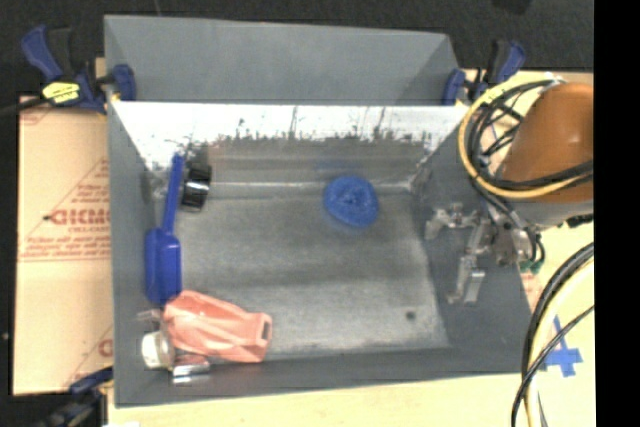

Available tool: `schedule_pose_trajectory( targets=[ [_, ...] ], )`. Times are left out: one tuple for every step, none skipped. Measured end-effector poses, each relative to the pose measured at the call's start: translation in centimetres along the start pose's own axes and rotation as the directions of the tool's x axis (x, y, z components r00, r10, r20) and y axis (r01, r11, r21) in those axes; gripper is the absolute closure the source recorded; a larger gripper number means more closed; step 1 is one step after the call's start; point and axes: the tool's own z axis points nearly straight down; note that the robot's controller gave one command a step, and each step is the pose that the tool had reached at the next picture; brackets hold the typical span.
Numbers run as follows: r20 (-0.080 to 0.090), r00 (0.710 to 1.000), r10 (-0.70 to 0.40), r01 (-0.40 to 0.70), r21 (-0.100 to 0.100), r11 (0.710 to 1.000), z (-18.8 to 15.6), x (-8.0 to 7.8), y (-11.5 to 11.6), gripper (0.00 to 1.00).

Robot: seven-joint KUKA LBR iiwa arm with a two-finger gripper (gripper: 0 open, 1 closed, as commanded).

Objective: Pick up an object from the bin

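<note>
Starting with the blue ball (351,201): a round, fuzzy-looking lump lying alone towards the back of the bin (320,285), a little right of the middle and near the foot of the rear wall. It's the nearest thing to the gripper (465,275), but the two are well apart, with bare grey floor between them.

The gripper itself hangs at the right side, over the bin's sloping right wall and off the open floor. Is the claw apart or together? I cannot tell from this angle; the metal parts run together against the grey. Behind it the wrist carries an orange cover (555,130), with black and yellow cables (480,130) looped around it.

Now out to the left side. A blue brush (163,260) lies along the left wall, its handle pointing towards the back and its broad head nearer the front. A small black cylinder (195,185) sits just beside the handle's far end. Down in the front left corner there's a crumpled pink bag (220,327), touching the brush head or very close to it, with a small whitish cap (155,350) at its left end.
</note>
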Motion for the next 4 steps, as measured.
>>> schedule_pose_trajectory(
  targets=[
    [0.008,1.0,-0.006,0.006,0.002,1.0,-0.4,-0.2,0.1,0.0],
    [0.012,0.997,0.081,-0.081,0.001,0.997,8.0,-8.0,5.9,0.0],
    [0.022,0.993,0.119,-0.119,0.005,0.993,1.7,-11.1,4.0,0.0],
    [0.005,0.984,0.177,-0.177,-0.001,0.984,5.0,-11.4,13.1,0.0]
  ],
)
